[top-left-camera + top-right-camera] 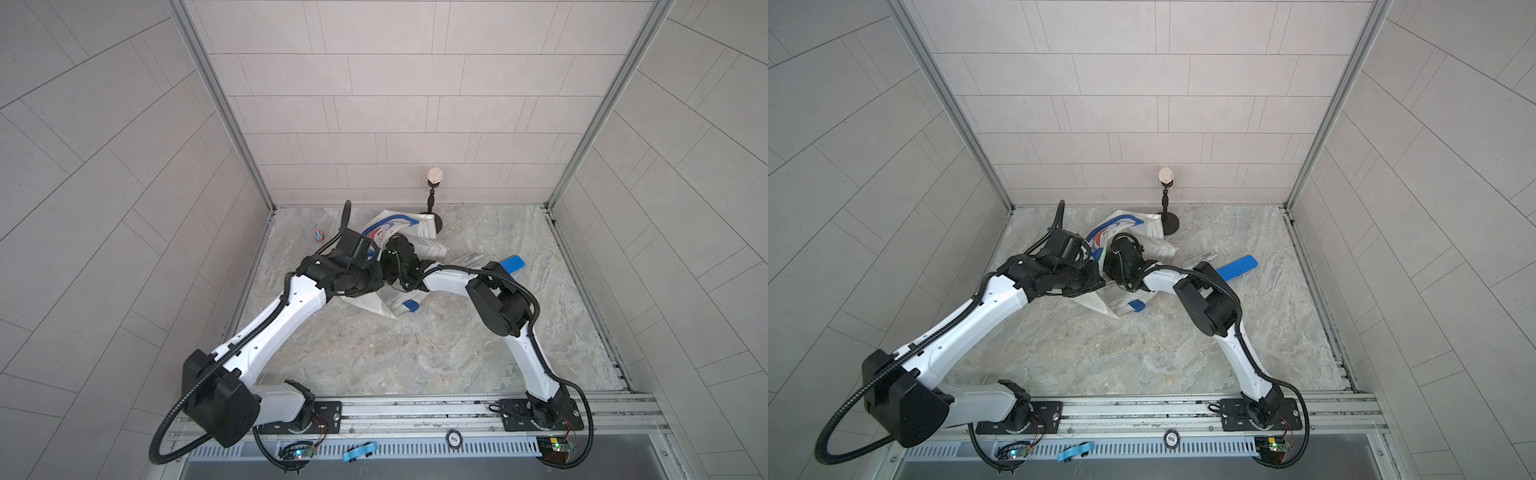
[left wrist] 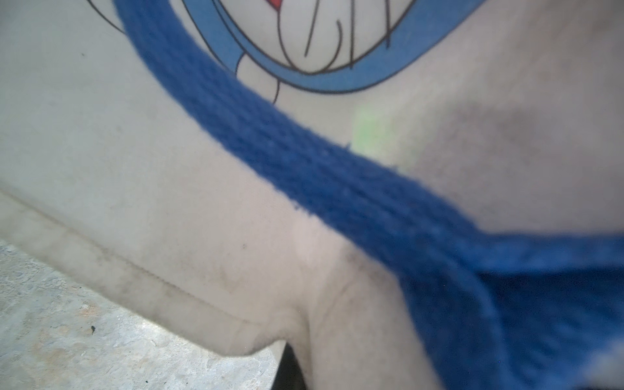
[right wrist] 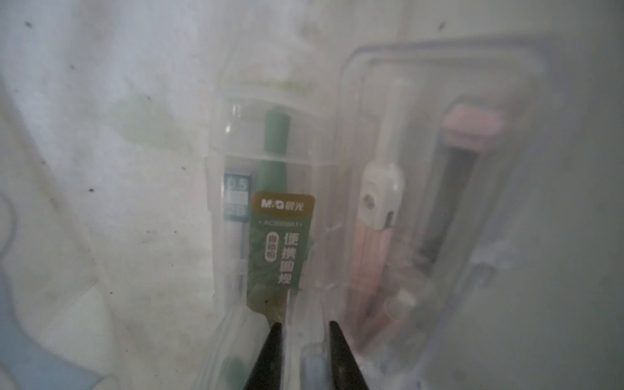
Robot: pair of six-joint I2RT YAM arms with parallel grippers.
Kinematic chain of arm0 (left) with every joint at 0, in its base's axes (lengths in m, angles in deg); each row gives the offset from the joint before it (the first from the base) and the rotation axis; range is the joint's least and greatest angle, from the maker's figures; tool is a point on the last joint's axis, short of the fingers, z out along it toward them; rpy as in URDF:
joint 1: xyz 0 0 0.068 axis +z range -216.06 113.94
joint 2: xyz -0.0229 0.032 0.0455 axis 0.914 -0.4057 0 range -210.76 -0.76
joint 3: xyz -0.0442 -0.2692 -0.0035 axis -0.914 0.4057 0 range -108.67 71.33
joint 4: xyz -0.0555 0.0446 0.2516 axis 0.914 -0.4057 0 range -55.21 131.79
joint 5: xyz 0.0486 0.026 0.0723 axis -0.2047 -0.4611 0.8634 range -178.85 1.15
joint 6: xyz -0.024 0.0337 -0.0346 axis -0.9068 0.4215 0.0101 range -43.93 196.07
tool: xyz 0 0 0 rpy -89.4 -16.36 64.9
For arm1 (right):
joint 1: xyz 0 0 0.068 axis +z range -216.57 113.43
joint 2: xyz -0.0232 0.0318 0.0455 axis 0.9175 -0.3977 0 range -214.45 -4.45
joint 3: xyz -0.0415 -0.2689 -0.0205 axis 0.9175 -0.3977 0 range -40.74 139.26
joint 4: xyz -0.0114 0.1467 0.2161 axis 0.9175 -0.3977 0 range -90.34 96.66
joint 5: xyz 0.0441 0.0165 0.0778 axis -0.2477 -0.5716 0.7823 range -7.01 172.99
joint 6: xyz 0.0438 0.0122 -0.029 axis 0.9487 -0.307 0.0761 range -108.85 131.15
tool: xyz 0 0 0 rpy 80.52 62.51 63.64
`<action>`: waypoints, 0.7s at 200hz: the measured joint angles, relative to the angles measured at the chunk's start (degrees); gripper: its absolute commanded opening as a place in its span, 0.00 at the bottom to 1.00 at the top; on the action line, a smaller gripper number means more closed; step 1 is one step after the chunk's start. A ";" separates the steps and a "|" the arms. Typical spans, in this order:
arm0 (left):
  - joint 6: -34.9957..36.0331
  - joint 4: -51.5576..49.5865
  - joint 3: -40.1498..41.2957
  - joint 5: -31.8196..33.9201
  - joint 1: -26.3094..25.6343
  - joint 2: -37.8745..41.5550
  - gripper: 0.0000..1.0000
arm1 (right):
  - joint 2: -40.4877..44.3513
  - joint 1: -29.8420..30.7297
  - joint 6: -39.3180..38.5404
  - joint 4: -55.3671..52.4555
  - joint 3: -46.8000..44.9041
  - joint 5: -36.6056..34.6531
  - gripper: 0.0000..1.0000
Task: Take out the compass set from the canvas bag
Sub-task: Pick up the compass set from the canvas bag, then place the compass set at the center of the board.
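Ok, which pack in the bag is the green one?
Find the canvas bag at the back of the table; inside, two clear packs lie side by side. The green compass pack carries a brown-and-green printed label; the pink pack beside it shows none.

Qty noted: canvas bag (image 1: pixel 428 245) x1; green compass pack (image 3: pixel 270 189) x1; pink compass pack (image 3: pixel 422 202) x1; small toy (image 1: pixel 318 235) x1; blk stand (image 1: pixel 432 199) x1.
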 measured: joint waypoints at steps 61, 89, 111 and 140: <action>-0.70 0.92 0.00 1.38 0.63 -0.17 0.00 | 21.59 -1.62 -6.69 -10.75 -14.69 -2.62 0.08; -0.83 1.70 -0.46 1.36 0.79 -1.90 0.00 | 30.34 -4.74 -10.47 -15.67 -17.92 -3.37 0.07; -0.81 2.10 -1.53 1.31 0.96 -3.76 0.00 | 37.00 -8.20 -12.61 -18.64 -21.68 -3.78 0.07; -0.81 2.58 -2.29 1.33 1.38 -4.59 0.00 | 47.19 -15.43 -15.26 -23.65 -27.91 -3.10 0.09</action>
